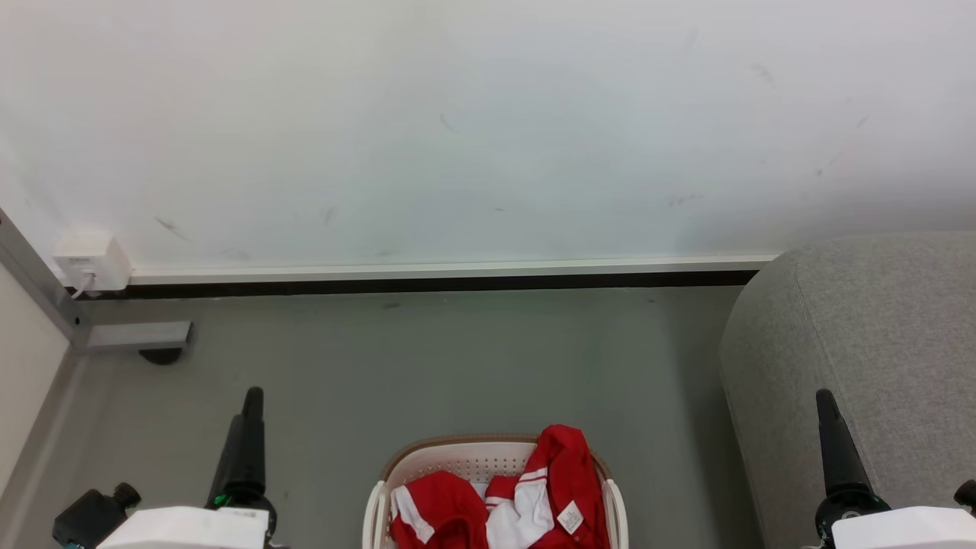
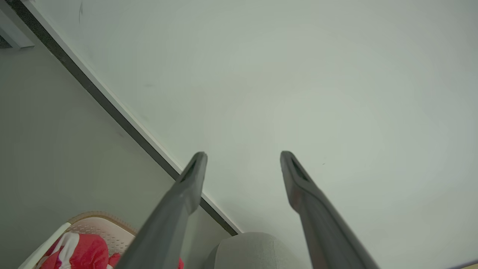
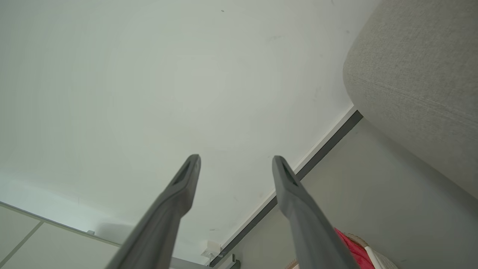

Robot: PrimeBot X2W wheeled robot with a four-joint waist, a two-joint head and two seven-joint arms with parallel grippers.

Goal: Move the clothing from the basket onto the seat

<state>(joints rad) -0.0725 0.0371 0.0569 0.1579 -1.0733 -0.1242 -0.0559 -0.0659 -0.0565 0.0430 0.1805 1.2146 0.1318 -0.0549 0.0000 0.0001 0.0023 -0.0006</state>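
The white basket (image 1: 457, 460) with a brown rim sits on the floor at the bottom centre of the head view. Red clothing (image 1: 564, 465) with white panels and a small white label is piled inside, one piece draped over the far right rim. The grey seat (image 1: 884, 351) stands at the right. My left gripper (image 1: 252, 398) is raised left of the basket, and my right gripper (image 1: 825, 400) is raised in front of the seat. In the wrist views the left gripper (image 2: 242, 158) and right gripper (image 3: 236, 162) are both open and hold nothing. The basket (image 2: 101, 224) and clothing (image 2: 80, 252) lie at the lower left in the left one and the lower right in the right one.
A white wall with a baseboard (image 1: 442, 274) runs behind the grey floor. A white wall box (image 1: 90, 261) and a grey metal post foot (image 1: 137, 335) stand at the far left. Bare floor lies between basket and wall.
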